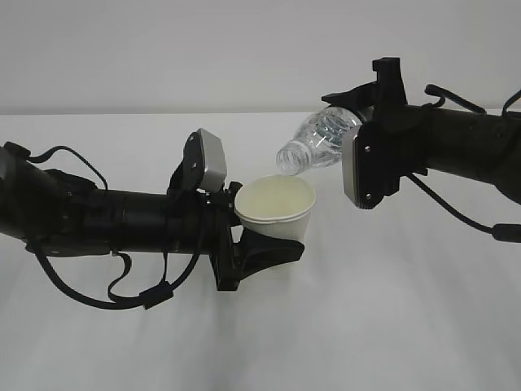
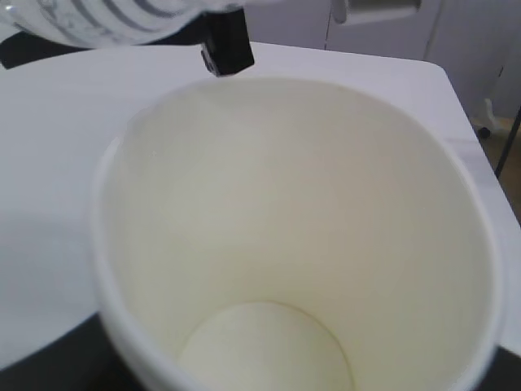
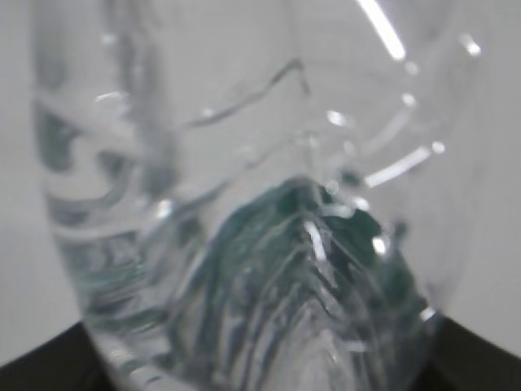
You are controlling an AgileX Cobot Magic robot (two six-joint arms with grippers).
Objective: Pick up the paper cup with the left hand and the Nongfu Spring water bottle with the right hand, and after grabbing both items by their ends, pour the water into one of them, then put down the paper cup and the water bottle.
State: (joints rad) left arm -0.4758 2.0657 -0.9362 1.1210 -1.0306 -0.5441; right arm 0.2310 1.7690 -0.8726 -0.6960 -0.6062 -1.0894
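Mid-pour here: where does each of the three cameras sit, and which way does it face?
Exterior: facing the white table side-on; both black arms, left gripper holding the white paper cup, right gripper tilting the clear ribbed plastic bottle.
Left wrist: above the cup's rim, looking into its cream inside; little of the gripper shows.
Right wrist: pressed close to the bottle.
Shared: exterior and left wrist both show cup and bottle.

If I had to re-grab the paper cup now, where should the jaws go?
Probably the paper cup's side wall below the rolled rim, coming in level from the left, as the left gripper does. It is tilted slightly, mouth open upward, with the bottle's neck above its rim.
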